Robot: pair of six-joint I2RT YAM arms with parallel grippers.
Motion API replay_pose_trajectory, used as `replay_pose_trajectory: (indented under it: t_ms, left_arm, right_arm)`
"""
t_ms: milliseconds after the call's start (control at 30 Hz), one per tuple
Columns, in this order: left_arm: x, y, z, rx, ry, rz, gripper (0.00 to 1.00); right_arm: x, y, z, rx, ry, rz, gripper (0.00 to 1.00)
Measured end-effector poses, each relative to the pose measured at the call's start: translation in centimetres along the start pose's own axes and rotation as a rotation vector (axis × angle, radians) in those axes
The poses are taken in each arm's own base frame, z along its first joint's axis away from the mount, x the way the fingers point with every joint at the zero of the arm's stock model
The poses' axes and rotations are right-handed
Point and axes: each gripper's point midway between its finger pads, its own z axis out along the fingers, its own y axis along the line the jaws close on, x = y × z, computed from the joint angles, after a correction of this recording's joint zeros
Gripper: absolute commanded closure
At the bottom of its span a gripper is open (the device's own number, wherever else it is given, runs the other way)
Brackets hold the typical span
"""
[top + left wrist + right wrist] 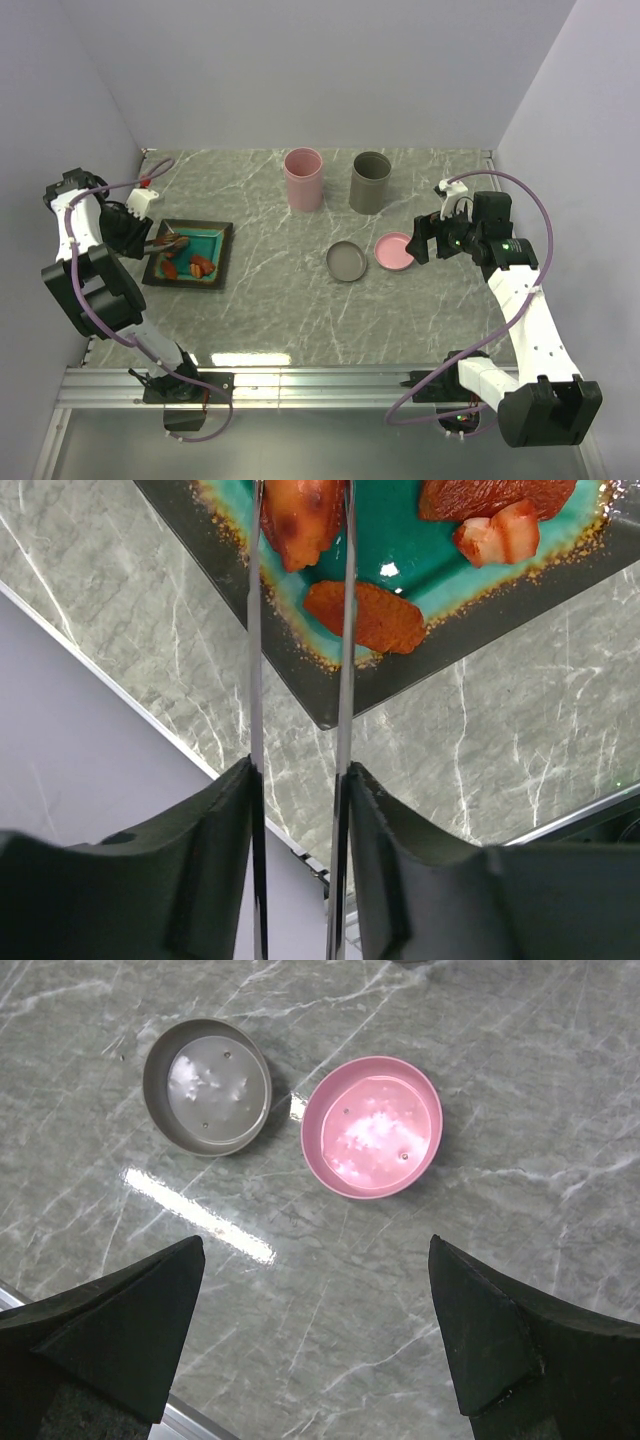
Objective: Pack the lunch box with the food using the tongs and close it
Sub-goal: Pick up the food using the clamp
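Marble tabletop, tongs cropped at tips, orange food seemingly between

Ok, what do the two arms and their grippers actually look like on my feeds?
Both the left arm and right arm are white links with black joints, each trailed by a looping purple cable. The right arm shows a small green light. The left gripper and right gripper have matte black, wedge-shaped fingers.
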Motion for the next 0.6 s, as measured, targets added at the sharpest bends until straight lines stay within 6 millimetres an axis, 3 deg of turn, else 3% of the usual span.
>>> replay_pose_trajectory:
  t_ms: [367,600]
  left_arm:
    - [0.0,-0.3,-0.1,0.01,-0.002,-0.012,0.74]
    - [-1.3,-0.4,-1.7,0.01,-0.039,-0.038,0.79]
  right_arm:
    - [0.0,-0.1,0.0,0.004,0.001,0.0,0.0]
    - [0.0,-0.1,0.0,0.004,0.0,0.0,0.0]
